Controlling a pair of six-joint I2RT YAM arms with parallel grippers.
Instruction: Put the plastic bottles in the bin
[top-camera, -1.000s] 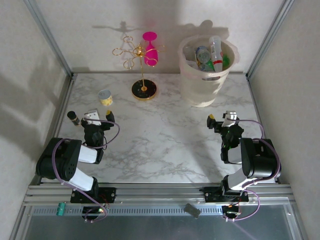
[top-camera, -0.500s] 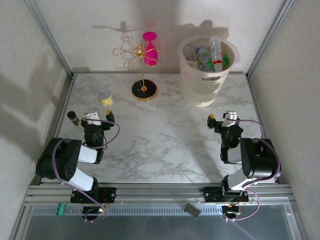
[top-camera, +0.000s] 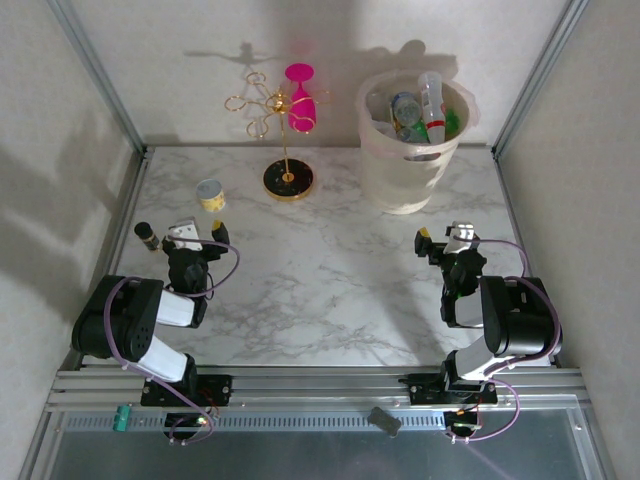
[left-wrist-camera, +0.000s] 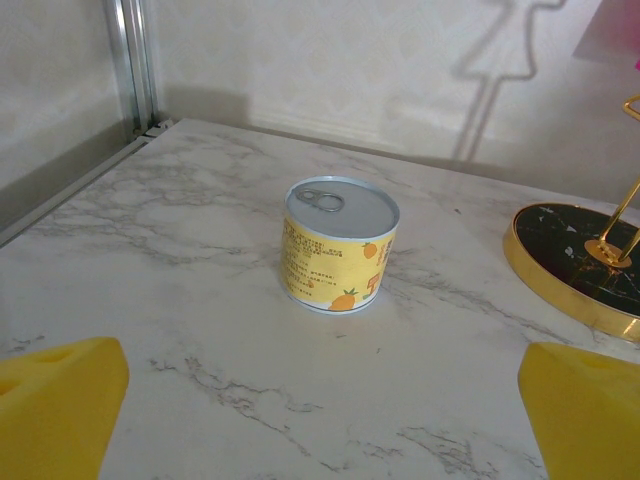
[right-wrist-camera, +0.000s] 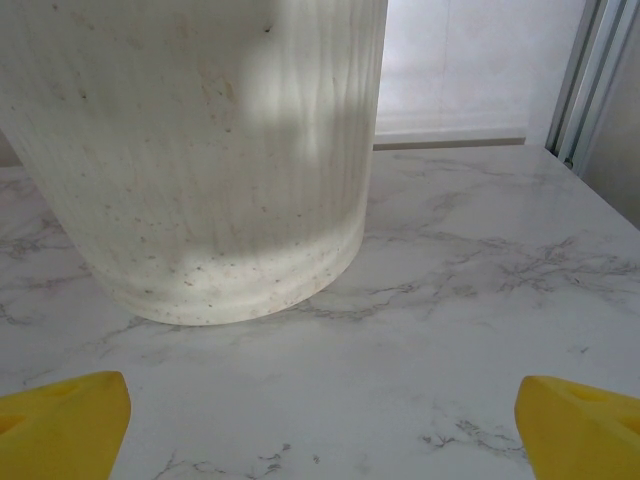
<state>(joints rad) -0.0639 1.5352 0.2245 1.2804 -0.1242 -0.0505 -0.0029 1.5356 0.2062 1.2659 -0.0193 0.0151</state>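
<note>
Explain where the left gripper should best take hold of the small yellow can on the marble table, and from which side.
Probably the curved side wall of the can, about mid-height, approached level from the near side, where the left gripper faces it with jaws open. It stands upright, a short cylinder; its flat ring-pull lid offers little hold from above.

Small yellow tin with a grey pull-tab lid (left-wrist-camera: 340, 245) stood on the white marble tabletop (top-camera: 330, 285) — gold wire stand (top-camera: 288, 150) with a pink glass (top-camera: 300, 100) nearby, tiny dark vial (top-camera: 147, 235) off left.
</note>
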